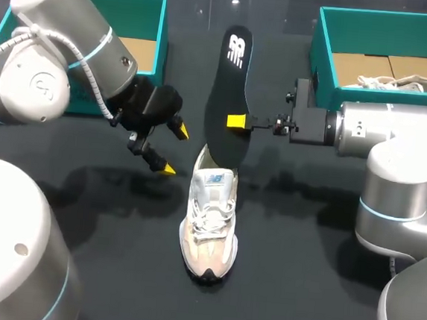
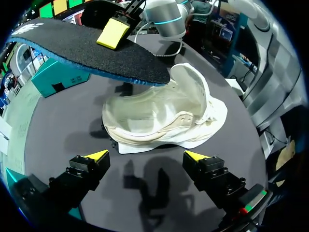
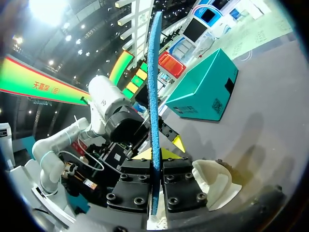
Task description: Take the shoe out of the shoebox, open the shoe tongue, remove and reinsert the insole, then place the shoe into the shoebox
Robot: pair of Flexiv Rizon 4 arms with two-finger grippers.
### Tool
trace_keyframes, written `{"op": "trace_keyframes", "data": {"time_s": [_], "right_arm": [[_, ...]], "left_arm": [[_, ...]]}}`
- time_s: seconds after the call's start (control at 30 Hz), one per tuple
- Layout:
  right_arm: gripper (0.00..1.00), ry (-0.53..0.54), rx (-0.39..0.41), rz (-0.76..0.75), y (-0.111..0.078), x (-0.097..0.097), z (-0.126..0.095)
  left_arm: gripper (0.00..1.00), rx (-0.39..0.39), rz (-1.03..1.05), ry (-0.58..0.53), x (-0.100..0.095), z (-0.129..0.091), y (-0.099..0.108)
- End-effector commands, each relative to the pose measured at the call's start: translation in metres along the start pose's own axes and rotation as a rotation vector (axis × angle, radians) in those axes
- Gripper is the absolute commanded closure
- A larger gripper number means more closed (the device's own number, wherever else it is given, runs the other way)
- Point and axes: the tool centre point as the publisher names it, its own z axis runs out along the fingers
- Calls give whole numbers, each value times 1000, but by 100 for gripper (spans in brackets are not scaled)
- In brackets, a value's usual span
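A white and beige shoe (image 1: 210, 219) stands on the black table, toe toward me; in the left wrist view the shoe (image 2: 164, 121) lies ahead of the fingers. A black insole (image 1: 227, 86) with a blue underside hangs tilted above the shoe's heel, its lower end at the heel opening. My right gripper (image 1: 235, 121) is shut on the insole's edge. In the right wrist view the insole (image 3: 154, 96) stands edge-on between the right gripper (image 3: 155, 154) fingers, with the shoe (image 3: 215, 183) beside them. My left gripper (image 1: 171, 149) is open and empty, left of the shoe's heel; the left wrist view shows the left gripper (image 2: 146, 155) above bare table with the insole (image 2: 87, 48) overhead.
A teal shoebox (image 1: 162, 28) stands at the back left behind my left arm. A second teal shoebox (image 1: 322, 35) at the back right holds another light shoe (image 1: 407, 83). The left box (image 3: 205, 92) also shows past the insole in the right wrist view.
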Motion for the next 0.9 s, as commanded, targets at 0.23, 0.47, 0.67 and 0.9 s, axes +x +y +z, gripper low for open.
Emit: {"op": "trace_keyframes", "data": {"time_s": [0.23, 0.47, 0.67, 0.9], "right_arm": [[100, 85, -20, -49, 0, -13, 17], [100, 85, -20, -49, 0, -13, 17], [100, 85, -20, -49, 0, -13, 17], [100, 63, -49, -102, 3, -19, 23]], "left_arm": [[0, 2, 13, -25, -1, 22, 1], [0, 2, 13, -25, -1, 22, 1], [0, -4, 10, -15, -3, 31, 4], [0, -27, 16, -22, -6, 37, 4]]}}
